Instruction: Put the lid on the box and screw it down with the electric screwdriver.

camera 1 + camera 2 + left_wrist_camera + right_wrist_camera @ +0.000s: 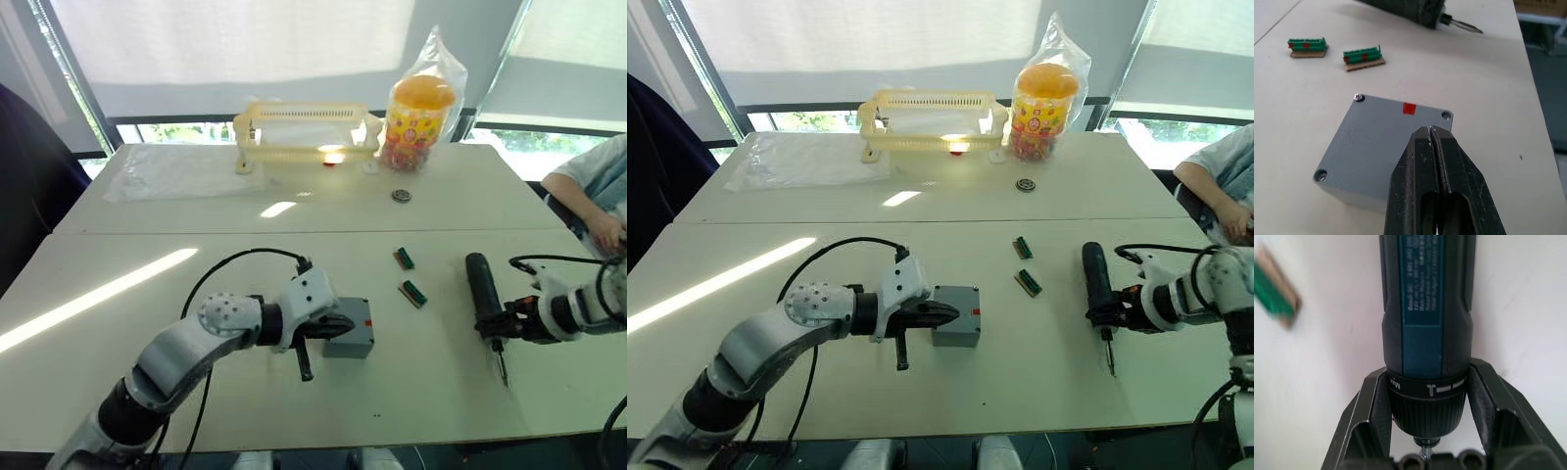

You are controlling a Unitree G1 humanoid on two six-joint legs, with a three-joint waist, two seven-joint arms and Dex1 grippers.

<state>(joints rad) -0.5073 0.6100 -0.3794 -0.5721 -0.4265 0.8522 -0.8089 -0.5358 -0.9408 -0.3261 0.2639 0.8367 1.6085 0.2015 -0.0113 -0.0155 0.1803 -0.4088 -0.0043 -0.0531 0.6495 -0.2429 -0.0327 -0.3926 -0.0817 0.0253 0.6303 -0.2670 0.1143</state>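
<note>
While the pinched-together left gripper (1431, 134) steadies the lidded box (349, 327), the right gripper (1427, 401) clasps the stiff, hefty screwdriver (483, 295) by its collar, at 3 o'clock.

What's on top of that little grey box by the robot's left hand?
A flat grey plastic lid with corner screws covers the small grey plastic box. The left hand, shut, rests over the lid. The box's inside is hidden.

An office or meeting room used as a robot test space is suggested. Two plain white tables (118, 294) are pushed together beneath wide windows (549, 147) covered by roller blinds (235, 39). A seated person's arm (588, 201) is seen at the table edge, and a snack jar (421, 113) is set near the window.
</note>
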